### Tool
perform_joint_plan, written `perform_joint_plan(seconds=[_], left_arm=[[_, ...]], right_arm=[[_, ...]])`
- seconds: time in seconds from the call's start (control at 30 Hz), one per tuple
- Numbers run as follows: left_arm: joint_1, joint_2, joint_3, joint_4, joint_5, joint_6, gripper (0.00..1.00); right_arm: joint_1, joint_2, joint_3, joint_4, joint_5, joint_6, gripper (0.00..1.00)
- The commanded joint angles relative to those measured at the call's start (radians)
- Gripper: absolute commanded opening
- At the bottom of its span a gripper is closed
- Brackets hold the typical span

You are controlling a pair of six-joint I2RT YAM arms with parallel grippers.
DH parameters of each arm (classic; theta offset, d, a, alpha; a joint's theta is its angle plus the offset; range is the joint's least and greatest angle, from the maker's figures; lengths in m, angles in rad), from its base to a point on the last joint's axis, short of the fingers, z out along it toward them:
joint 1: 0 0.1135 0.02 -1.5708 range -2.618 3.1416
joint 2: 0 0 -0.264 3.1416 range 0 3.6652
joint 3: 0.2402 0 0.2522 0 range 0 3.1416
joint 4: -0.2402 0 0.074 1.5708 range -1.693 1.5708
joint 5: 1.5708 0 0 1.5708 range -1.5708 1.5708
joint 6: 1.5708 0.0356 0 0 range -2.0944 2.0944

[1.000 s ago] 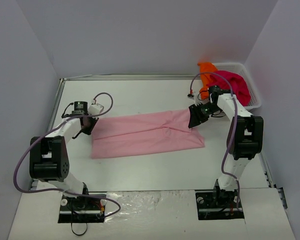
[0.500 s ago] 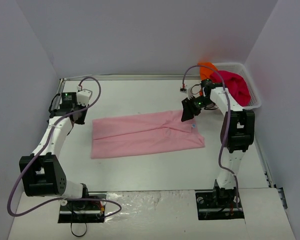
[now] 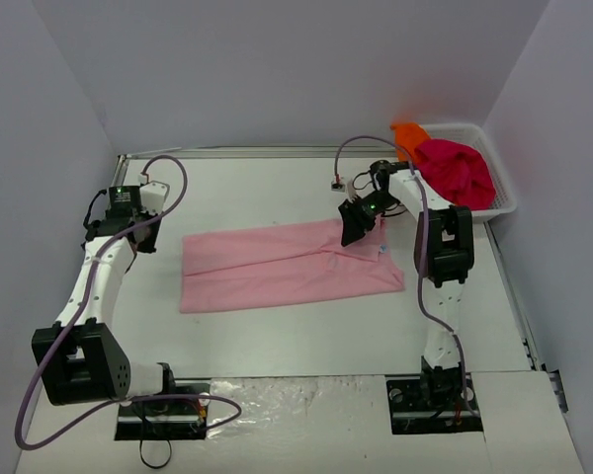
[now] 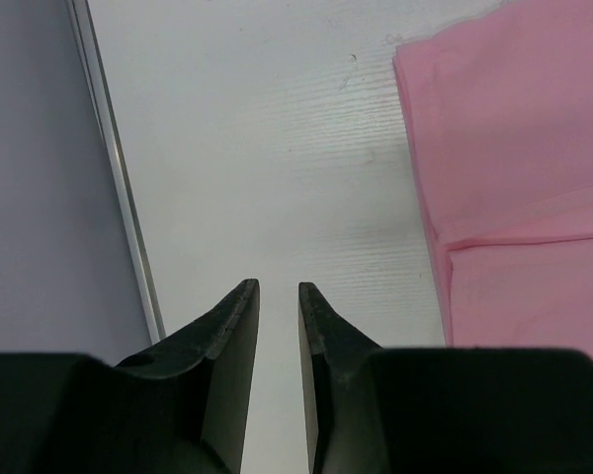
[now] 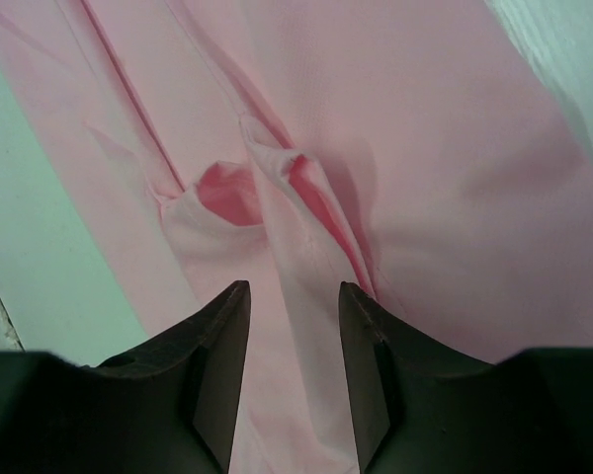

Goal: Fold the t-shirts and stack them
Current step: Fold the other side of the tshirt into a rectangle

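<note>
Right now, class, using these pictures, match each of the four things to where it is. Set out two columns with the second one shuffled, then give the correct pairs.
Column one
1. pink t-shirt
2. magenta t-shirt
3. left pincer
4. right pincer

Column two
A. heaped in the white basket
B. over bare table, beside the pink cloth's edge
C. over a raised fold of pink cloth
D. lying folded lengthwise on the table

Pairs: 1-D, 2-A, 3-B, 4-C
</note>
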Motion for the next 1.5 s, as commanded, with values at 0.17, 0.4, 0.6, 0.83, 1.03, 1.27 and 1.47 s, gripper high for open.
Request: perform_joint_plan(seconds=[0.17, 0.4, 0.6, 0.83, 1.03, 1.27, 1.47], left_arm=[[0.023, -0.032, 0.034, -0.027, -0.042, -0.023, 0.22], [0.035, -0.055, 0.001, -0.017, -0.033, -0.019, 0.23], [0.042, -0.065, -0.015, -0.009, -0.027, -0.020, 0.23], [0.046, -0.073, -0.039, 0.002, -0.027, -0.017, 0.23], [0.046, -0.082, -0.062, 0.014, -0.027, -0.017, 0.23], [0.046, -0.087, -0.068, 0.023, -0.027, -0.019, 0.23], [0.046, -0.099, -0.074, 0.025, -0.002, -0.020, 0.23]], right_arm=[[0.031, 0.011, 0.030, -0.173, -0.034, -0.121, 0.12], [0.070, 0.006, -0.009, -0.230, -0.013, -0.181, 0.02], [0.114, 0.025, 0.004, -0.256, 0.004, -0.197, 0.00], [0.153, 0.069, 0.019, -0.253, 0.010, -0.191, 0.00], [0.165, 0.141, 0.050, -0.245, 0.032, -0.174, 0.00], [0.168, 0.095, 0.054, -0.250, 0.041, -0.166, 0.00], [0.182, 0.046, 0.080, -0.256, 0.041, -0.151, 0.00]])
